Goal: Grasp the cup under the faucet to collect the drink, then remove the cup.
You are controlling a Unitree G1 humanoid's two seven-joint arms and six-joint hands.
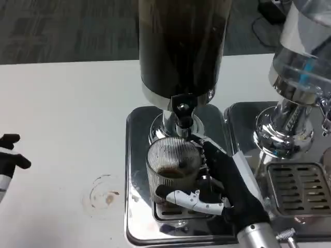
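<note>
Grey carpet runs behind a white table (62,103) where two drink dispensers stand side by side. At the near edge of the scene, the right hand (227,186) wraps a ribbed glass cup (170,165): its white-and-black thumb crosses the cup's front low down, and its black fingers (207,150) press along the cup's right side and back, so the hand is grasping the cup. The cup tilts slightly and holds a shallow pool of dark drink at its bottom. It sits over the slotted drip grate (165,209), just below the black faucet (182,111) of the dark-filled dispenser (178,46), whose tank rises to the top of the view. A polished steel base tray (137,170) surrounds the grate and mirrors the cup and hand. To the right, a second dispenser (300,62) with a clear tank stands on its own steel base, with another slotted grate (297,188) in front of it. Far to the left, well apart from the machines, the left hand (8,163) hovers above the table, black fingertips extended and holding nothing. Between that hand and the tray, a faint ring-shaped stain (103,194) marks the tabletop.
</note>
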